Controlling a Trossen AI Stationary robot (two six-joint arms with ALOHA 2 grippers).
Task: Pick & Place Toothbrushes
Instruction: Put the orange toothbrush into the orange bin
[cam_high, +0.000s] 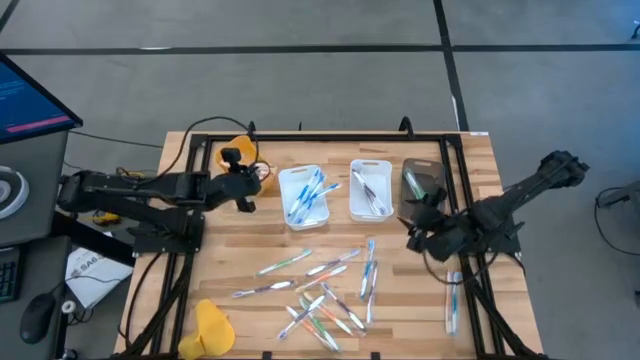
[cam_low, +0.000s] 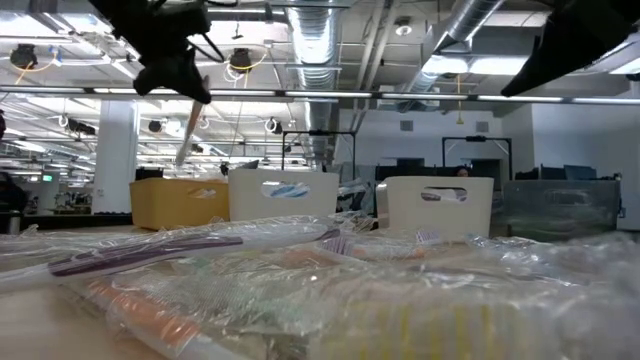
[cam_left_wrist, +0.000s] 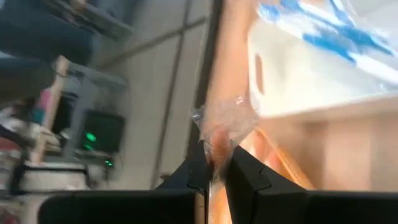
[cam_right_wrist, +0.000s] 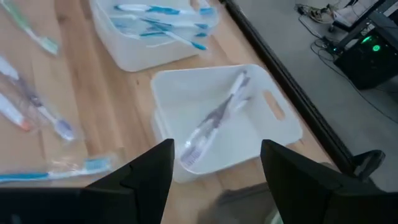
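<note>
Toothbrush (cam_left_wrist: 219, 134) (orange-accented, still wrapped) hangs clamped between the shut fingers of the left gripper (cam_high: 243, 192), long axis pointing down, just beside the yellow tray (cam_high: 236, 151), while the right gripper (cam_right_wrist: 216, 163) waits partly open and empty by the dark tray.

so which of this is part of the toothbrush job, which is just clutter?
Job:
- loose toothbrushes on the table
- wrapped toothbrush in the shut left gripper
- white trays, yellow tray, dark tray
- open right gripper

Clutter:
- yellow object
- monitor
</note>
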